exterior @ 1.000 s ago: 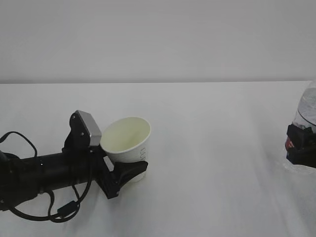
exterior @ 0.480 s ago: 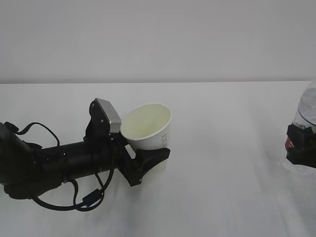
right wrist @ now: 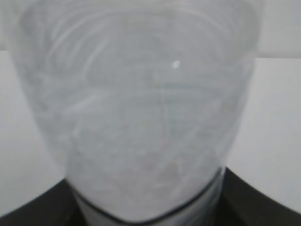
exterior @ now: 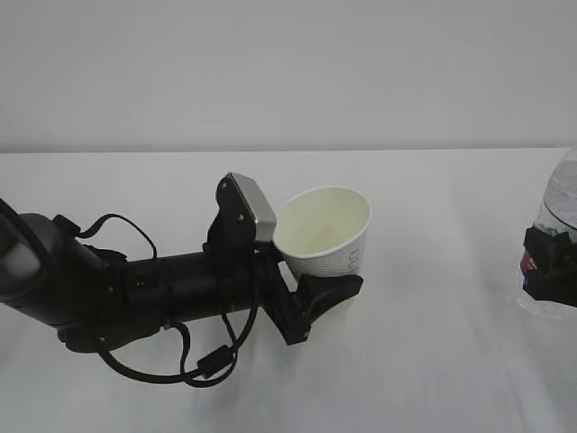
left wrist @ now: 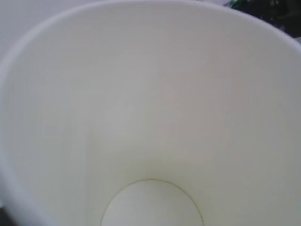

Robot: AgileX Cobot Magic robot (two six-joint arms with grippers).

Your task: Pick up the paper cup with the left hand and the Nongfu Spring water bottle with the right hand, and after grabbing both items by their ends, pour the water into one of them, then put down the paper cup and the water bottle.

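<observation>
Left tool [exterior: 311,302] gripping paper cup [exterior: 329,236], mouth tilted up-left

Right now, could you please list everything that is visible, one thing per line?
paper cup: one, white outside and cream inside, tilted, held above the table near the centre; inside looks empty in the left wrist view.
water bottle: one, clear plastic with a red band, at the far right edge, partly cut off.
table: one, white, under everything.
wall: one, pale grey, behind the table.
left gripper: one, black, jaws closed on the cup's lower part.
right gripper: one, black, jaws around the bottle.
</observation>
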